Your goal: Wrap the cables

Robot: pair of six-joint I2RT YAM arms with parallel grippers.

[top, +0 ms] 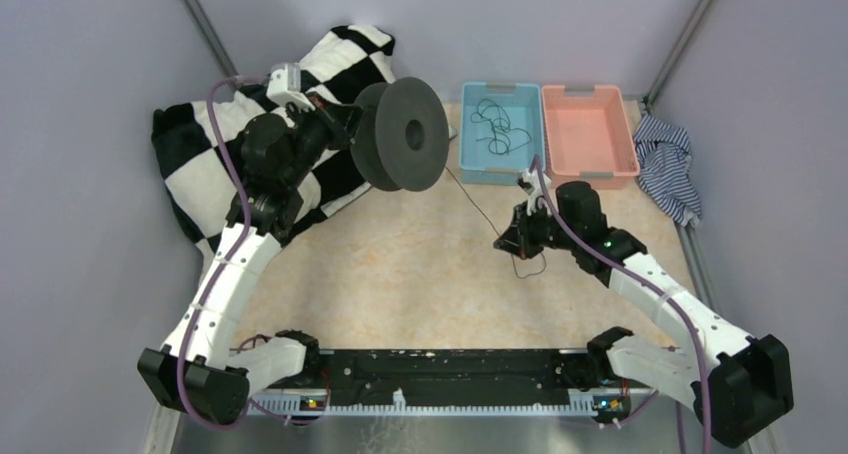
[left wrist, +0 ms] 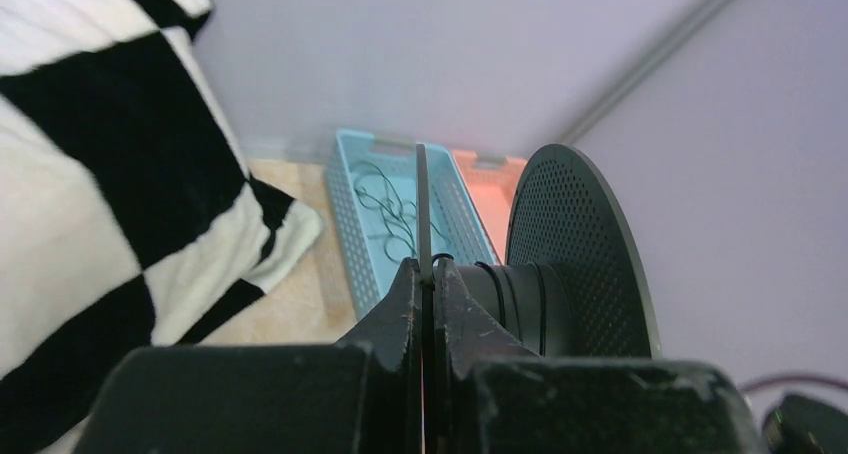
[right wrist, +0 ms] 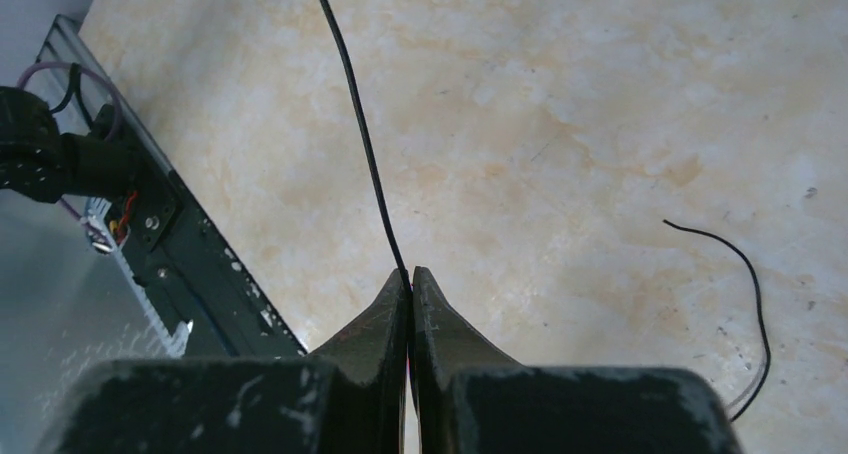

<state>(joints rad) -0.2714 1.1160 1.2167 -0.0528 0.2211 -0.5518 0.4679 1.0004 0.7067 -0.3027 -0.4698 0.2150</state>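
Over beige table [top: 400, 274], taut cable [top: 478, 206] strung from spool [top: 400, 134] to right gripper [top: 508, 242], pinched closed on it; left gripper [left wrist: 428, 274] clamped on spool flange. Keep tension steady, guide turns evenly onto hub; more cables [top: 497, 132] in bin [top: 468, 134]

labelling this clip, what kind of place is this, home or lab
Probably a robotics lab test cell: left arm and right arm bolted at the edge of a table, plain walls with metal frame posts, a blue bin and pink bin.
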